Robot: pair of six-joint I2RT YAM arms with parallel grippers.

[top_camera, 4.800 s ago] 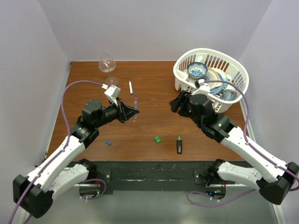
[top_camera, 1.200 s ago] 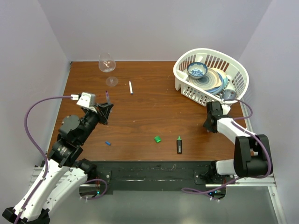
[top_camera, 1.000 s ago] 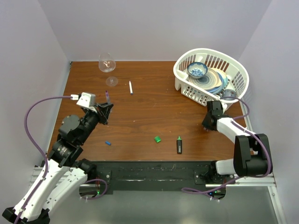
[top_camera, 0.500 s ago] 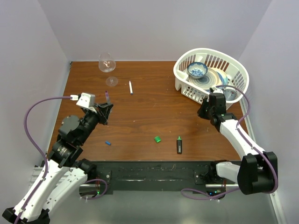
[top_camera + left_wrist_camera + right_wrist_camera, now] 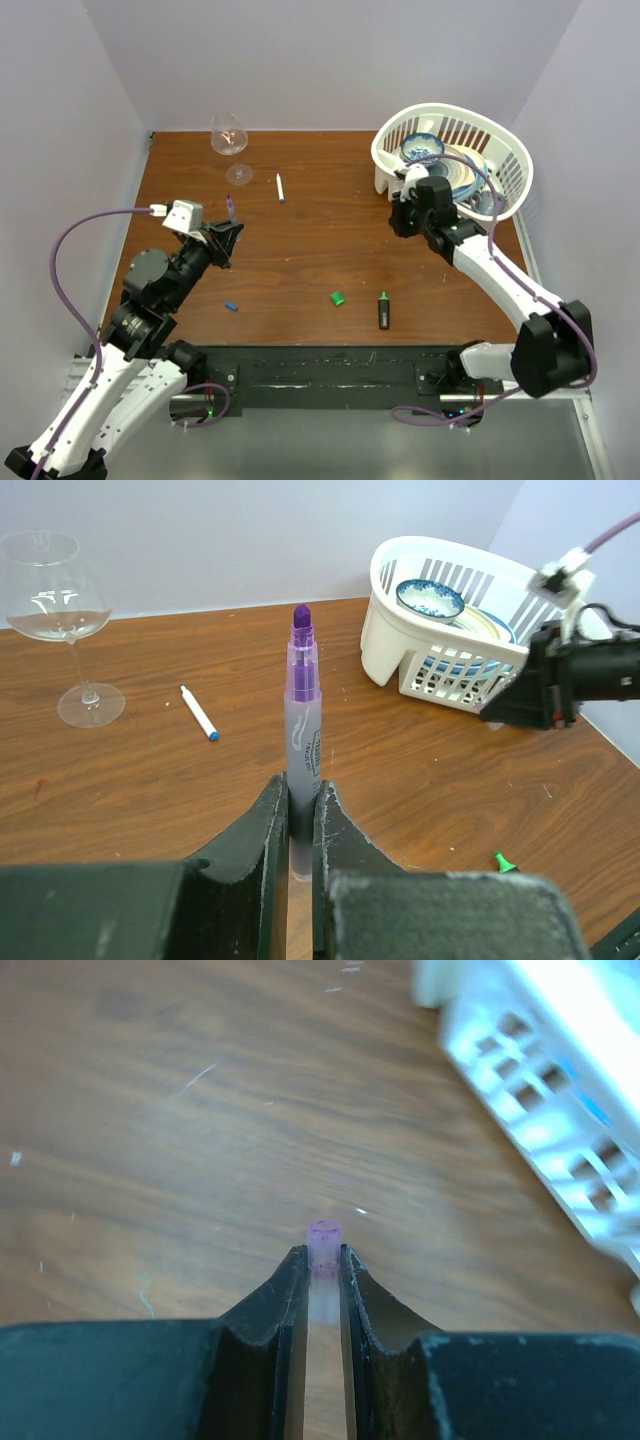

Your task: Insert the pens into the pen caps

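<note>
My left gripper (image 5: 302,785) is shut on the thin purple-grey pen (image 5: 302,710) and holds it upright above the table's left side, purple tip up; the pen also shows in the top view (image 5: 230,208). My right gripper (image 5: 322,1256) is shut on a tiny translucent purple-pink cap (image 5: 323,1236), above the wood just left of the basket in the top view (image 5: 400,222). The white pen (image 5: 280,187) lies at the back centre. The black marker (image 5: 384,310), green cap (image 5: 338,298) and blue cap (image 5: 231,307) lie near the front edge.
A white basket (image 5: 500,150) holding a blue bowl and plates stands at the back right, close to my right wrist. A wine glass (image 5: 229,135) stands at the back left, also in the left wrist view (image 5: 60,610). Walls enclose the table.
My right arm has swung from the table's right side to the left, in front of the basket, with the cap in its jaws. My left arm has stayed still over the last second.
</note>
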